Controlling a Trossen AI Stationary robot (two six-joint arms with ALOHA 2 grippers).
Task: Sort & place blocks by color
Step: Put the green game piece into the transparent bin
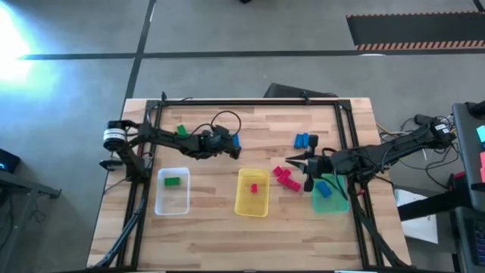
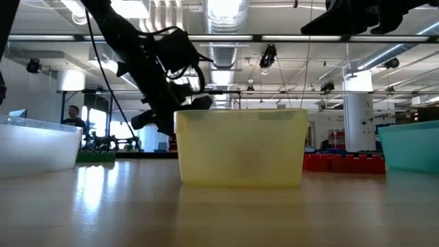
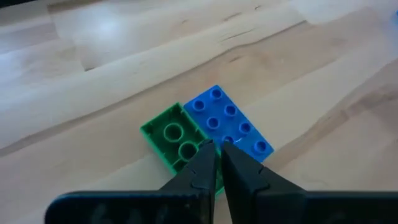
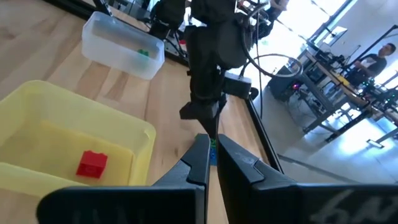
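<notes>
My left gripper [image 3: 215,152] is shut near the table's middle [image 1: 230,145]. Its tips point down at the seam between a green block [image 3: 169,134], lying hollow side up, and a blue block [image 3: 229,118], studs up, side by side on the wood. My right gripper [image 4: 212,152] is shut and empty [image 1: 293,159], hovering above the pink-red blocks [image 1: 286,177] on the table. Other blocks: a green one [image 1: 181,130] and two blue ones [image 1: 305,140] on the table, a green one [image 1: 173,181] in the clear tray, a red one [image 1: 254,187] in the yellow tray, a blue one [image 1: 324,188] in the teal tray. My left gripper's shut fingertips [image 3: 208,149] come slanting down from above at the line where the green block's edge [image 3: 198,142] meets the blue block. Both blocks lie flat on the table. I cannot tell whether the tips touch them.
The clear tray [image 1: 161,199], yellow tray [image 1: 241,205] and teal tray [image 1: 335,205] stand in a row toward the near edge. A black frame [image 1: 250,101] runs along the table's far and side edges. Bare wood lies near the trays' front. People show in the room beyond.
</notes>
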